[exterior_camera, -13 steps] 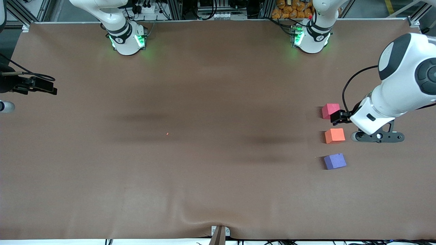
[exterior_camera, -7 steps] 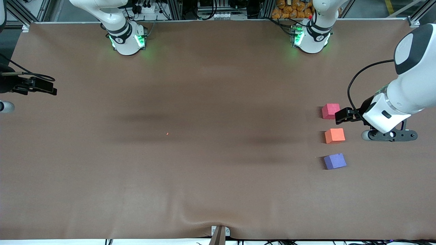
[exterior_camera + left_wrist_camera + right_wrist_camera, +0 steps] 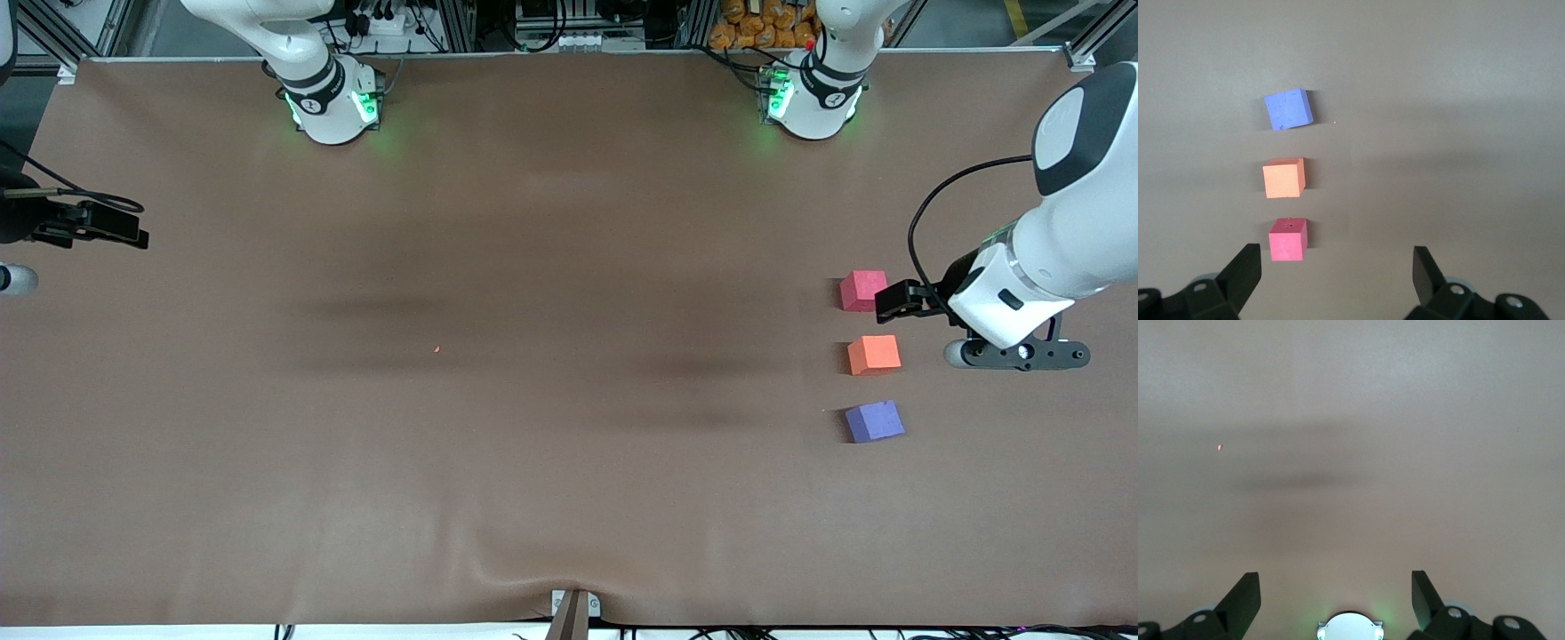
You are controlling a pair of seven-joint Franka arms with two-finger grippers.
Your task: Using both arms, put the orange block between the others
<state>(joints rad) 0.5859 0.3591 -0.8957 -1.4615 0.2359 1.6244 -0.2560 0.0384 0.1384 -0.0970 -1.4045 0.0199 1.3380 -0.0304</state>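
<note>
Three small cubes stand in a row toward the left arm's end of the table. The orange block [image 3: 874, 355] [image 3: 1283, 179] sits in the middle, apart from both others. The red-pink cube [image 3: 861, 290] [image 3: 1287, 240] is farther from the front camera and the purple-blue cube [image 3: 875, 421] [image 3: 1289, 109] is nearer. My left gripper [image 3: 893, 302] [image 3: 1337, 259] hangs open and empty above the table beside the red-pink cube. My right gripper [image 3: 100, 225] [image 3: 1336, 579] waits open and empty over the right arm's end of the table.
A tiny orange speck [image 3: 436, 348] [image 3: 1219, 447] lies on the brown table cover [image 3: 551, 267]. The cover has a wrinkle [image 3: 498, 562] near its front edge. The right arm's green-lit base [image 3: 1349, 629] shows below its gripper.
The left arm has shifted only slightly, its gripper still beside the red-pink cube. The cubes and the right arm have not moved.
</note>
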